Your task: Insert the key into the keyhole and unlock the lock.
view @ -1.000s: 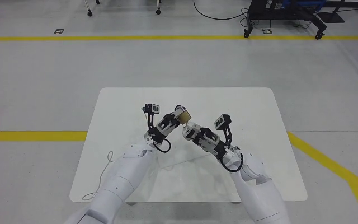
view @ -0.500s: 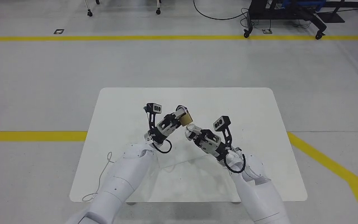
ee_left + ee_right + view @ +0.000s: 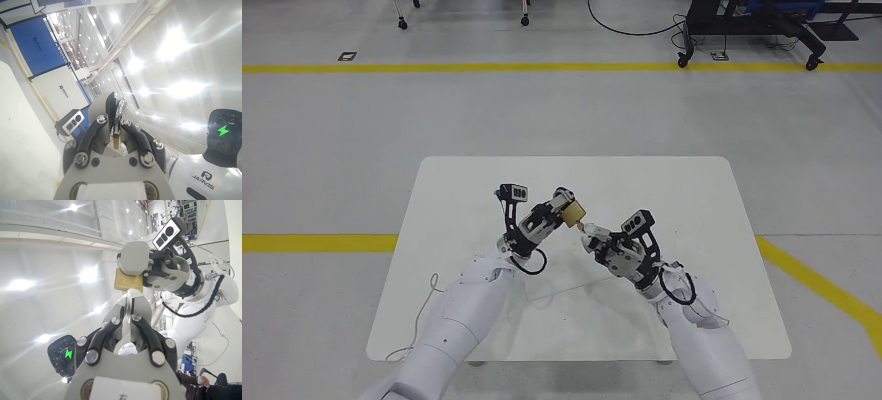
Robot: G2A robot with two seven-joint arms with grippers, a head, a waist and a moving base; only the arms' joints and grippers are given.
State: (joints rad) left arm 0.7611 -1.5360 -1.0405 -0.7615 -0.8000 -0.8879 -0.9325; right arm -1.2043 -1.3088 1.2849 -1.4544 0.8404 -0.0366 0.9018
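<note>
The key is all but hidden inside the right claw [image 3: 130,300], whose fingers press together on it, tips right at the underside of the brass lock [image 3: 128,281]. The left claw [image 3: 131,269] pinches the lock's upper part, covering its shackle, in the air above the desk [image 3: 692,190]

lock [image 3: 573,211] in left claw [image 3: 563,204] over table [image 3: 692,190]; key [image 3: 583,226] in right claw [image 3: 589,234] just beside.
</note>
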